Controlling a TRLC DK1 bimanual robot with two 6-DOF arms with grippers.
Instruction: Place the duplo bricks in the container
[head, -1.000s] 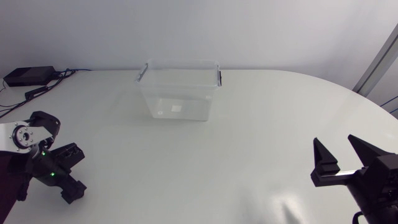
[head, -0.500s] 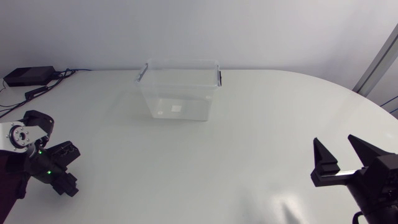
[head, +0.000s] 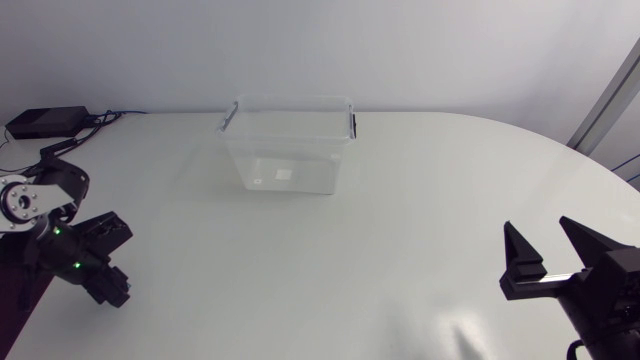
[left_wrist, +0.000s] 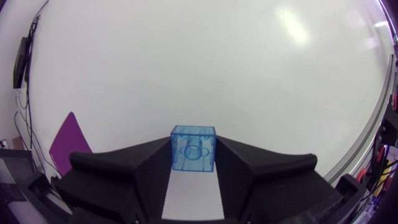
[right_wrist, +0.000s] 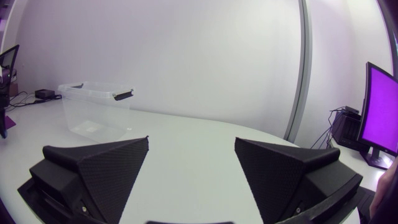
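A translucent blue duplo brick sits between the two black fingers of my left gripper, which is shut on it from both sides just over the white table. In the head view the left gripper is at the table's near left edge, and the brick is hidden under it. The clear plastic container stands open at the back middle, far from that gripper. It also shows in the right wrist view as the container, well ahead of my right gripper. The right gripper is open and holds nothing, at the near right.
A black box with cables lies at the table's far left corner. The table's rounded edge runs beside the right gripper.
My left gripper has shut on the blue brick, and its arm has shifted a little toward the left edge. The right arm has not moved.
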